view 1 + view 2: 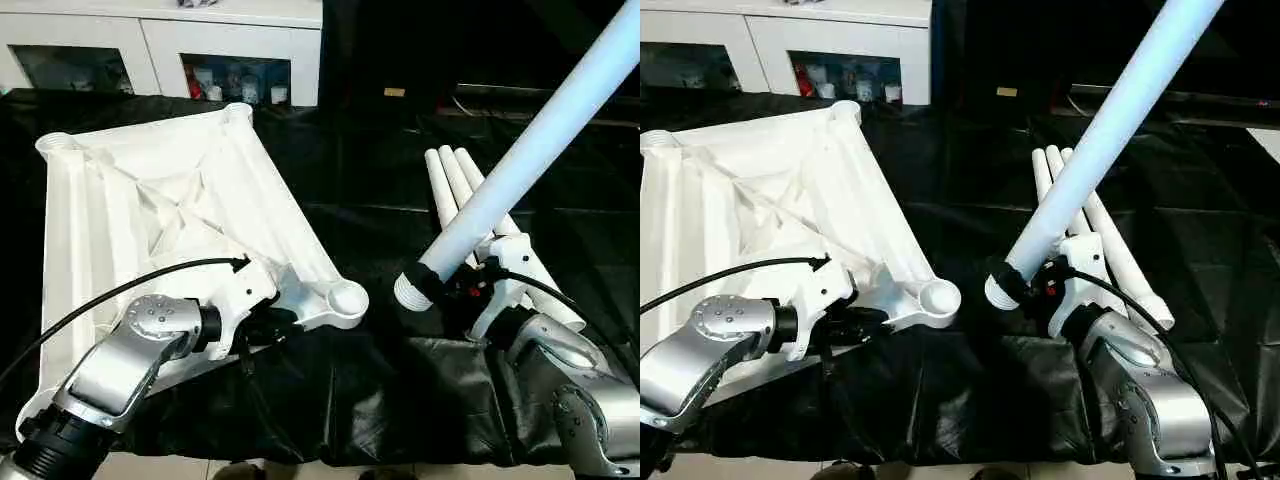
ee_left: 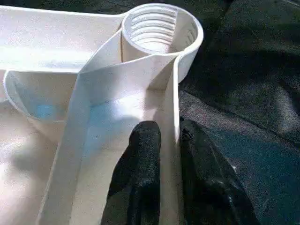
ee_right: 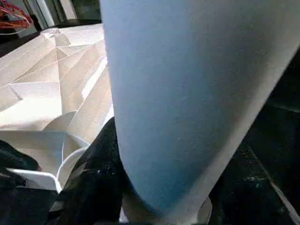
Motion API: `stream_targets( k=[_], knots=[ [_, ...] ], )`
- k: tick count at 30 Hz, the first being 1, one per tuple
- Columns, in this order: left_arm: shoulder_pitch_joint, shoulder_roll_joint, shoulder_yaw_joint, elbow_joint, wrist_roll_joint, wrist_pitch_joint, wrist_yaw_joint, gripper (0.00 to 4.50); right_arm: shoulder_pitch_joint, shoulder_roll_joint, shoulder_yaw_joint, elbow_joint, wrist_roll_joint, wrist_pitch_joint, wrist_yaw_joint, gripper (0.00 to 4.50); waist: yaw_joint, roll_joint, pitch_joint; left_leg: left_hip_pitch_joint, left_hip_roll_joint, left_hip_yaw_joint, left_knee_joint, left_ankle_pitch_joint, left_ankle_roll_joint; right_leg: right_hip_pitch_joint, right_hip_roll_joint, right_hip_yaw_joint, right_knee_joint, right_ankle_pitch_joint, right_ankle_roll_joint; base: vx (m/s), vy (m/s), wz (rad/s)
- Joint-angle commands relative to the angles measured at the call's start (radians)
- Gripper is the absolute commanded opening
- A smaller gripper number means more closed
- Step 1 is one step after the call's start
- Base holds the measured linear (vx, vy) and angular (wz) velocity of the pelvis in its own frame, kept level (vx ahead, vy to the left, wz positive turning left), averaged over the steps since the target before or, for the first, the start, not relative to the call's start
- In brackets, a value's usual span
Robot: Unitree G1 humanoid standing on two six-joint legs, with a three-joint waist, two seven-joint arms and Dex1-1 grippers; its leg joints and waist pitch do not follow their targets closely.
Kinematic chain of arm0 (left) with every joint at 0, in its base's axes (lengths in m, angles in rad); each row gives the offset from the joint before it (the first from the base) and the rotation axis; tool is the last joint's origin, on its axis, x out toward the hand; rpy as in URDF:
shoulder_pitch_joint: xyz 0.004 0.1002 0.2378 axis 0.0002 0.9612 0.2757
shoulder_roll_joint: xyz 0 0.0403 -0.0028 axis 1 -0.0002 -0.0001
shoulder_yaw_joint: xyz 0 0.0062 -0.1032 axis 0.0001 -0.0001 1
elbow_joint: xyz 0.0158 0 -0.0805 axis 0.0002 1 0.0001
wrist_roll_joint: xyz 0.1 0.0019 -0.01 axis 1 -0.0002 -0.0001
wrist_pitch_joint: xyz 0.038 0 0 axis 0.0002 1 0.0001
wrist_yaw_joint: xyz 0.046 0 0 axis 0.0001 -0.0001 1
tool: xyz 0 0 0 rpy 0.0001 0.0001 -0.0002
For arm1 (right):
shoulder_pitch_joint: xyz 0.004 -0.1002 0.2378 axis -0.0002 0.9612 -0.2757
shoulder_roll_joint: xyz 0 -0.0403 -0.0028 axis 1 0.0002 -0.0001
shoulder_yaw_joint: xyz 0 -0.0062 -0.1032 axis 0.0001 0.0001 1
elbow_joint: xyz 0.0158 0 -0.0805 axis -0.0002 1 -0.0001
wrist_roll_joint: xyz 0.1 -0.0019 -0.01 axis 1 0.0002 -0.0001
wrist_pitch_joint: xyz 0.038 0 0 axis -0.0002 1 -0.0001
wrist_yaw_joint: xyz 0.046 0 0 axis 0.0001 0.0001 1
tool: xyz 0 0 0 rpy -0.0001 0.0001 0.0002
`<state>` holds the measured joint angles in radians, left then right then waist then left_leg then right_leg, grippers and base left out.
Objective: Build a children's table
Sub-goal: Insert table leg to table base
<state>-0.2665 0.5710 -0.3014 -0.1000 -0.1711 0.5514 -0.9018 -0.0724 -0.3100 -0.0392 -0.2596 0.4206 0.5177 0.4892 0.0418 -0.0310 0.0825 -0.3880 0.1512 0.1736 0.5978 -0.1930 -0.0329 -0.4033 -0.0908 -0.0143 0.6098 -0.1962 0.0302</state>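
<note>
Table top: white, underside crossed by diagonal ribs; corner socket white with ridged threading. Legs: white; raised leg tinted pale blue. Bench cover: glossy black. Claw fingers: black. Forearms: silver. Cabinet: white

Held leg: upper end cut off at the frame's top corner. Table top: far left corner cropped in the right eye view. Three spare legs: middles partly hidden behind the right gripper. Cabinet contents: too small to tell.
</note>
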Motion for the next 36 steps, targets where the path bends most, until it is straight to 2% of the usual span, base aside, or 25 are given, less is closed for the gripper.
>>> stream_targets(
  k=[1,6,11,16,17,20,21,25,32,36],
  knots=[
    [0.000,0.003,0.007,0.001,0.013,0.007,0.011,0.43,-0.009,-0.013,-0.002,0.004,-0.002,-0.003,0.006,1.92,0.004,0.000,-0.049,0.019,0.063,-0.021,-0.095,-0.251,-0.004,0.026,-0.045,0.030,-0.077,-0.269,-0.188,0.000,0.000,0.00],
    [-0.005,0.022,-0.032,0.015,0.043,-0.030,-0.010,0.01,-0.024,-0.020,0.007,0.017,-0.010,-0.006,0.017,1.92,0.004,0.000,-0.051,0.018,0.063,-0.021,-0.094,-0.240,-0.003,0.028,-0.045,0.031,-0.076,-0.251,-0.185,0.000,0.000,0.00],
    [-0.031,0.020,-0.093,0.044,0.076,-0.136,-0.068,0.00,-0.064,-0.046,0.029,0.041,0.000,0.017,0.069,1.92,0.009,-0.001,-0.054,0.022,0.064,-0.018,-0.092,-0.236,-0.001,0.026,-0.045,0.031,-0.075,-0.247,-0.190,0.000,0.000,0.00],
    [-0.095,-0.046,-0.127,0.118,0.077,-0.219,-0.106,0.00,-0.114,-0.078,0.071,0.079,0.004,0.036,0.138,1.92,0.024,-0.003,-0.061,0.030,0.065,-0.011,-0.085,-0.192,0.007,0.025,-0.043,0.031,-0.067,-0.176,-0.211,0.000,0.000,0.00],
    [-0.105,-0.057,-0.132,0.129,0.077,-0.224,-0.108,0.00,-0.121,-0.081,0.077,0.085,0.001,0.036,0.145,1.92,0.031,-0.003,-0.063,0.033,0.066,-0.008,-0.083,-0.178,0.010,0.026,-0.045,0.030,-0.066,-0.165,-0.217,0.000,0.000,0.00],
    [-0.147,-0.095,-0.153,0.188,0.099,-0.256,-0.109,0.00,-0.149,-0.094,0.104,0.117,-0.019,0.040,0.167,1.92,0.043,-0.010,-0.067,0.030,0.067,-0.002,-0.079,-0.145,0.020,0.029,-0.046,0.031,-0.061,-0.127,-0.222,0.000,0.000,0.00],
    [-0.150,-0.097,-0.155,0.193,0.100,-0.258,-0.110,0.00,-0.150,-0.095,0.107,0.118,-0.021,0.040,0.167,1.92,0.046,-0.009,-0.067,0.028,0.068,-0.001,-0.079,-0.135,0.024,0.031,-0.048,0.030,-0.059,-0.119,-0.223,0.000,0.000,0.00],
    [-0.174,-0.120,-0.166,0.252,0.110,-0.283,-0.122,0.00,-0.159,-0.096,0.121,0.141,-0.037,0.036,0.170,1.92,0.046,-0.009,-0.067,0.027,0.069,0.004,-0.080,-0.156,0.012,0.030,-0.048,0.030,-0.064,-0.162,-0.212,0.000,0.000,0.00],
    [-0.207,-0.142,-0.175,0.328,0.119,-0.309,-0.161,0.00,-0.190,-0.081,0.142,0.223,-0.062,-0.003,0.175,1.92,0.047,-0.005,-0.065,0.030,0.072,0.003,-0.083,-0.208,-0.009,0.025,-0.051,0.031,-0.070,-0.229,-0.203,0.000,0.000,0.00],
    [-0.221,-0.151,-0.178,0.350,0.127,-0.324,-0.174,0.00,-0.199,-0.077,0.147,0.249,-0.069,-0.012,0.181,1.92,0.046,-0.005,-0.066,0.027,0.072,0.001,-0.084,-0.208,-0.011,0.027,-0.051,0.030,-0.070,-0.238,-0.199,0.000,0.000,0.00]
  ],
)
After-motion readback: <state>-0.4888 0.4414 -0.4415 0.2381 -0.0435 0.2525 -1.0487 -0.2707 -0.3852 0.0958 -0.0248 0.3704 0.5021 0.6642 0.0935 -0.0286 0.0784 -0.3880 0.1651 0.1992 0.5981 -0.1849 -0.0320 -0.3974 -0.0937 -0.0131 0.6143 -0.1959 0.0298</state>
